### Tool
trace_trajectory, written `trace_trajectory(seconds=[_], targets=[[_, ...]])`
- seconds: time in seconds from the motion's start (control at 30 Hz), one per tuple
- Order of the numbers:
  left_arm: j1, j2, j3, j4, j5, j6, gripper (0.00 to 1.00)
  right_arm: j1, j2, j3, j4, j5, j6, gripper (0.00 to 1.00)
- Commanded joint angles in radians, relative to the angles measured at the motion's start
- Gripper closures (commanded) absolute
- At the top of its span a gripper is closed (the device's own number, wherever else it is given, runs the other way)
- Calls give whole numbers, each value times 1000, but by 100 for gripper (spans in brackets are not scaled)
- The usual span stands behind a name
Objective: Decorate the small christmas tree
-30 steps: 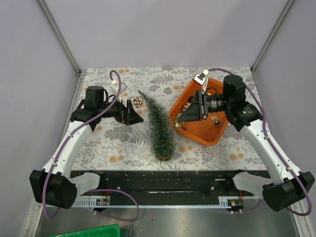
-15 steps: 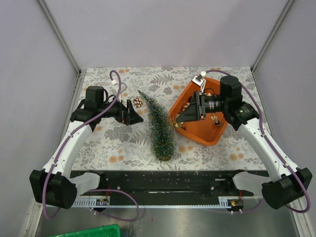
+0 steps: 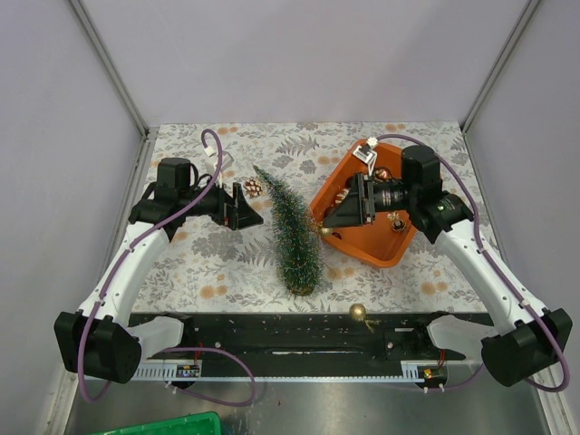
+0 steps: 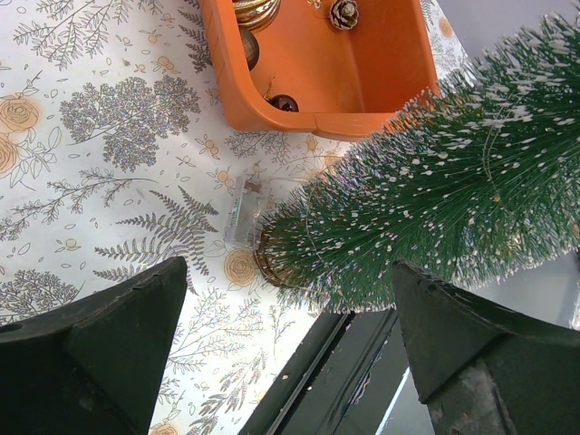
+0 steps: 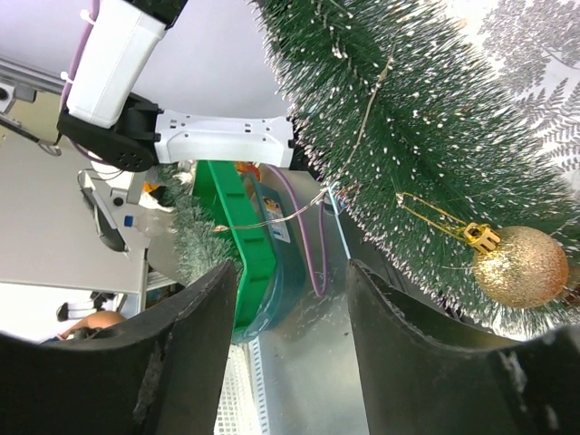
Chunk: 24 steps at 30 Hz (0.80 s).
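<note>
The small christmas tree (image 3: 295, 234) stands upright mid-table, its brown base (image 3: 303, 288) toward the near edge. A gold ball (image 3: 324, 230) hangs on its right side by a gold cord; it also shows in the right wrist view (image 5: 526, 265) against the tree (image 5: 426, 136). My right gripper (image 3: 330, 217) is open and empty just right of the tree, over the orange tray's (image 3: 372, 249) left edge. My left gripper (image 3: 256, 216) is open and empty just left of the tree. The left wrist view shows the tree (image 4: 435, 199) and the tray (image 4: 362, 72).
A second gold ball (image 3: 358, 313) lies on the black rail at the near edge. A brown pinecone (image 3: 254, 188) lies behind the left gripper. The tray holds a gold ball (image 4: 254, 9), a pinecone (image 4: 344, 13) and a dark ball (image 4: 284, 102). A clear small piece (image 4: 243, 213) lies by the tree base.
A gold ball has appeared on the black rail at the near edge. The right arm's wrist has shifted slightly left and down. The left arm and the tree have not moved.
</note>
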Motion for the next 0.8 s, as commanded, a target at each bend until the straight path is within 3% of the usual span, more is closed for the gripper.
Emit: trace_trajectory(seconds=[0.0, 0.27, 0.47, 0.77], targets=[[-3, -34, 24, 18, -2, 9, 1, 8, -45, 13, -50, 71, -55, 42], [-3, -28, 39, 6, -15, 17, 1, -26, -93, 67, -163, 356, -111, 40], [-2, -25, 53, 1, -24, 17, 1, -134, -127, 75, -206, 554, -72, 41], [7, 1, 85, -12, -35, 20, 1, -267, 184, 187, -370, 845, -12, 53]])
